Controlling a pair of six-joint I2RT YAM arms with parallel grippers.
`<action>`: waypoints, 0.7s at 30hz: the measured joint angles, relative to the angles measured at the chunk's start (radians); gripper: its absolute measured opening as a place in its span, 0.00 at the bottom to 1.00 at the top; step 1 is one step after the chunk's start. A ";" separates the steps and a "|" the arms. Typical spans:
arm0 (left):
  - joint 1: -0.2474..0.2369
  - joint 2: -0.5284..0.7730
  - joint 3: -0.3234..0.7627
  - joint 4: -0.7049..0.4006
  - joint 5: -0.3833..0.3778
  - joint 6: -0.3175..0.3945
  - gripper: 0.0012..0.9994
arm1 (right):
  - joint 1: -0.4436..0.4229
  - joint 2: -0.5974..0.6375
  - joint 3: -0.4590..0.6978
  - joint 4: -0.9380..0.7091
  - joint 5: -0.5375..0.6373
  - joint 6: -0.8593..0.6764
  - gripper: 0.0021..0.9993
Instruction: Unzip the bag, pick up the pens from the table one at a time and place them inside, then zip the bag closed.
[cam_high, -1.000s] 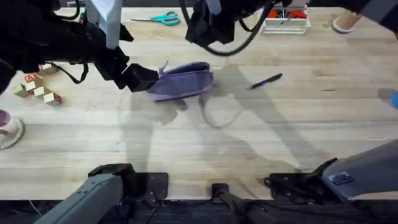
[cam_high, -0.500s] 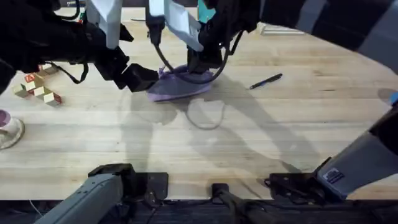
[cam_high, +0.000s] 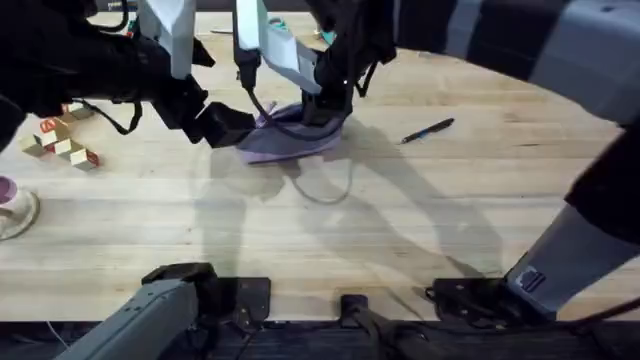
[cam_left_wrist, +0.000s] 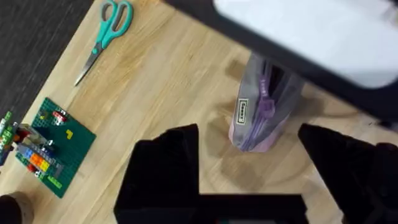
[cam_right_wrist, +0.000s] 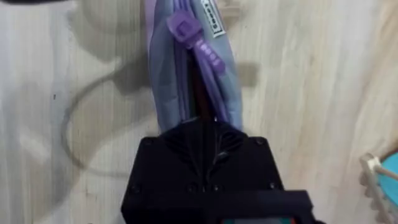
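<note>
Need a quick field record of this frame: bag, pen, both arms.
bag: soft lavender fabric pencil pouch, lying on the light wooden plank table
zipper: purple pull tab at the end away from the right gripper
pen: thin dark pen, on the table beside the pouch, apart from it
left gripper: jaws open, at pouch end
right gripper: shut on pouch top

Overhead: high above arm bases, looking down and forward across counter (cam_high: 420, 230). Both wrist views: close, aimed down at counter. All three share the bag (cam_high: 290, 140) (cam_left_wrist: 261, 112) (cam_right_wrist: 189, 68).
</note>
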 joint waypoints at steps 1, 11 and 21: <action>0.000 0.000 0.000 0.000 0.000 0.000 0.99 | 0.000 0.011 0.000 0.002 0.000 0.000 0.03; 0.000 0.000 0.000 0.000 0.000 0.000 0.99 | 0.003 0.038 0.000 0.005 -0.001 -0.003 0.03; 0.000 0.000 0.000 0.000 0.000 0.000 0.99 | 0.004 0.038 0.000 0.003 0.000 -0.010 0.55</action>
